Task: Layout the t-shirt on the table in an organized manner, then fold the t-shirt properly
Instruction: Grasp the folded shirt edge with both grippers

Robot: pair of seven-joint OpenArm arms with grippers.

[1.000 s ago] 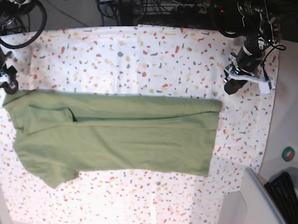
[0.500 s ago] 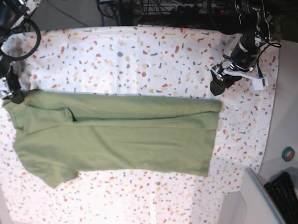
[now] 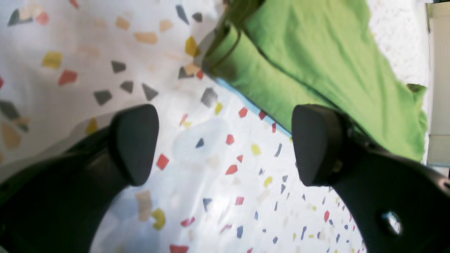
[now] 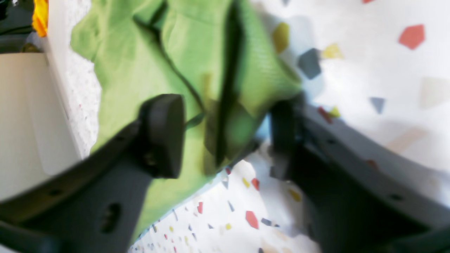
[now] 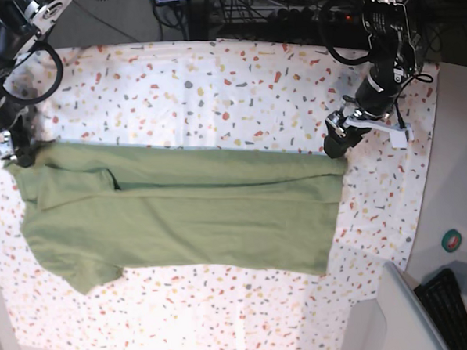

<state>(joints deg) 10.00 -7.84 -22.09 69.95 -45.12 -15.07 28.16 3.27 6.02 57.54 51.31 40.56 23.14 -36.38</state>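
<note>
The olive-green t-shirt [image 5: 181, 217] lies folded lengthwise across the speckled table [image 5: 213, 82], with a sleeve at the lower left. My left gripper [image 5: 335, 144] hovers at the shirt's upper right corner. In the left wrist view the left gripper [image 3: 225, 142] is open wide over bare cloth, and the t-shirt [image 3: 316, 52] edge runs just beyond its right fingertip [image 3: 313, 144]. My right gripper [image 5: 21, 151] is at the shirt's upper left corner. In the right wrist view the right gripper [image 4: 225, 137] has its jaws apart, with the folded corner of the t-shirt [image 4: 197, 45] between them.
A black keyboard [image 5: 448, 305] and a pale grey bin [image 5: 390, 316] sit off the table's lower right corner. A small green disc [image 5: 451, 240] lies on the plain surface at right. Cables and equipment crowd the far edge.
The left gripper has swung down and left to the shirt's upper right corner and has opened wide. The right gripper has dropped onto the upper left corner, its jaws now straddling the fabric.
</note>
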